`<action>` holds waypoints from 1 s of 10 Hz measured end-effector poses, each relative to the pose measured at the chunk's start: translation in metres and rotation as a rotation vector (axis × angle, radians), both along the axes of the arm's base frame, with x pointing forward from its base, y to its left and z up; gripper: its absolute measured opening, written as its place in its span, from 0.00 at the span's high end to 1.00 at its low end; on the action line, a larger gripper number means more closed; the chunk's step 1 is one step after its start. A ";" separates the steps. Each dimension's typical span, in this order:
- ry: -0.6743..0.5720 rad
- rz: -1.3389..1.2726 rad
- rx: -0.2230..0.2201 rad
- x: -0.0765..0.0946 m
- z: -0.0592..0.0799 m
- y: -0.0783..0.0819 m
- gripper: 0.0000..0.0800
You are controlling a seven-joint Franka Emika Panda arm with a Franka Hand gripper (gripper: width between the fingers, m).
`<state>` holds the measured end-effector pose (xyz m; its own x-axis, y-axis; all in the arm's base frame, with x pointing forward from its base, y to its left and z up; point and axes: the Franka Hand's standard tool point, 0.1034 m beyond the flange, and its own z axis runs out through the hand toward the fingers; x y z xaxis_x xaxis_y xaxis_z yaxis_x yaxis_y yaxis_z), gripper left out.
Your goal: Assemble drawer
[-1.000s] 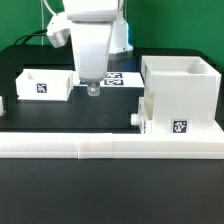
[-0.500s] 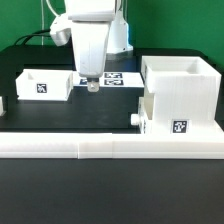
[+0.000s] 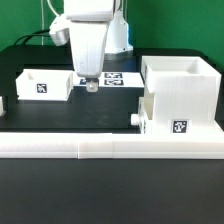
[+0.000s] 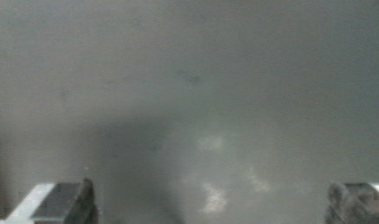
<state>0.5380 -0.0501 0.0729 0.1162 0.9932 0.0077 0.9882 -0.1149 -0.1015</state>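
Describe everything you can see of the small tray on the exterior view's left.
The small tray is a white, plastic-looking, open-topped box. It sits upright on the black table, behind the long white rail. A black-and-white square tag marks the side facing the camera, and no knob shows from here. The gripper hangs open just off the tray's end on the exterior view's right; whether it touches the tray cannot be told.

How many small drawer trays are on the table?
2. One tray sits on the exterior view's left, beside the hand; the other tray, knob showing, is low against the large housing on that view's right. Others may be hidden.
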 end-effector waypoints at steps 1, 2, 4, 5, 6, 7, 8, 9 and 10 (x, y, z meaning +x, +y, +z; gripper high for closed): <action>-0.007 -0.118 0.005 -0.013 -0.001 -0.013 0.19; -0.020 -0.233 0.010 -0.026 -0.002 -0.025 0.19; -0.016 -0.402 0.002 -0.044 -0.005 -0.045 0.19; -0.010 -0.482 -0.006 -0.047 -0.005 -0.048 0.19; -0.007 -0.538 -0.010 -0.047 -0.006 -0.046 0.19; -0.004 -0.604 -0.016 -0.047 -0.006 -0.046 0.19; -0.001 -0.660 -0.021 -0.047 -0.006 -0.046 0.19; 0.001 -0.713 -0.025 -0.047 -0.006 -0.045 0.19; 0.005 -0.780 -0.030 -0.047 -0.006 -0.045 0.19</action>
<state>0.4911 -0.0946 0.0667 0.7811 0.6241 -0.0204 0.6201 -0.7792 -0.0913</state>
